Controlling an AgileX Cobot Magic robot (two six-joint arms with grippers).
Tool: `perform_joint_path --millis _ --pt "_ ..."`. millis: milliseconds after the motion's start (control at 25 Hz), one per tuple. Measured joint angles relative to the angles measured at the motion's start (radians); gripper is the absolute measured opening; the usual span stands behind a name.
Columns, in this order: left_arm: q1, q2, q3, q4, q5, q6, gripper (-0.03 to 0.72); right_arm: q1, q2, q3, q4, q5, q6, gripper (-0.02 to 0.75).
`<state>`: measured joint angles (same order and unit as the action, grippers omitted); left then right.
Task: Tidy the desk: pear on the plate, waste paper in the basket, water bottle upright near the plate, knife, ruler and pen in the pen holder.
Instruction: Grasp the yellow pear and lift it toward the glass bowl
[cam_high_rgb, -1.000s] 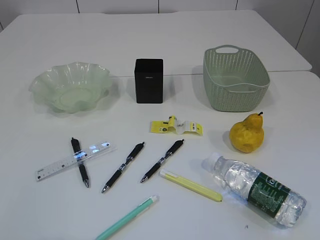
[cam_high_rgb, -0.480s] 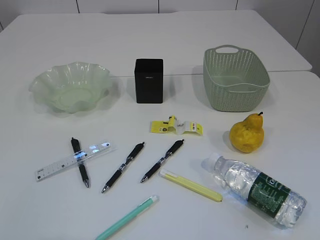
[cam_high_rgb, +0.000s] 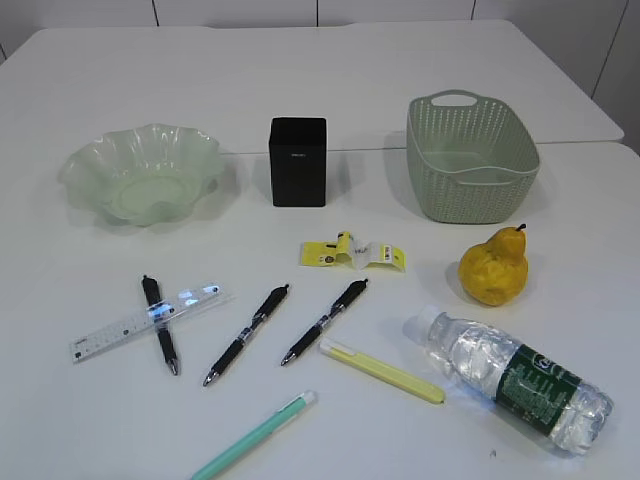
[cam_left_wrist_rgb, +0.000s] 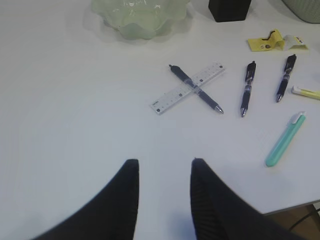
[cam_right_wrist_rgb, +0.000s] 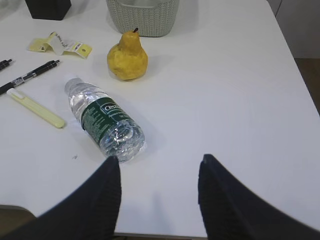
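Left gripper (cam_left_wrist_rgb: 162, 167) open over desk (cam_left_wrist_rgb: 75, 115); ruler (cam_left_wrist_rgb: 188, 87) crosses 1 pen (cam_left_wrist_rgb: 196, 89)

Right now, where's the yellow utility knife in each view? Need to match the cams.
Exterior view: knife low, right of centre, between the black pens and the water bottle.
Left wrist view: only its whitish end shows at the right edge.
Right wrist view: knife at left, beside the bottle.
Shared landmark: the yellow waste paper.

Partial "Cest" on the water bottle (cam_right_wrist_rgb: 105, 124) label; ruler (cam_left_wrist_rgb: 188, 87) scale marks illegible
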<state>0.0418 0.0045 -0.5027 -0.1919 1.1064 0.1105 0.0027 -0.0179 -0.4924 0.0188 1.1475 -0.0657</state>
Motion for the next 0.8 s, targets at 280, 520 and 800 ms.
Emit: perform_joint_path --millis 280,520,800 --pt "-0.019 0.0 0.0 -0.033 -0.005 0.0 0.238 0.0 0.0 0.0 0.0 0.0 0.0 0.406" --pt "-0.019 0.0 -0.011 -0.04 -0.036 0.0 0.238 0.0 0.0 -0.038 0.016 -0.039 0.0 0.407" --pt "-0.019 0.0 -0.018 -0.047 -0.044 0.002 0.243 0.0 0.025 -0.038 0.032 -0.066 -0.018 0.406"
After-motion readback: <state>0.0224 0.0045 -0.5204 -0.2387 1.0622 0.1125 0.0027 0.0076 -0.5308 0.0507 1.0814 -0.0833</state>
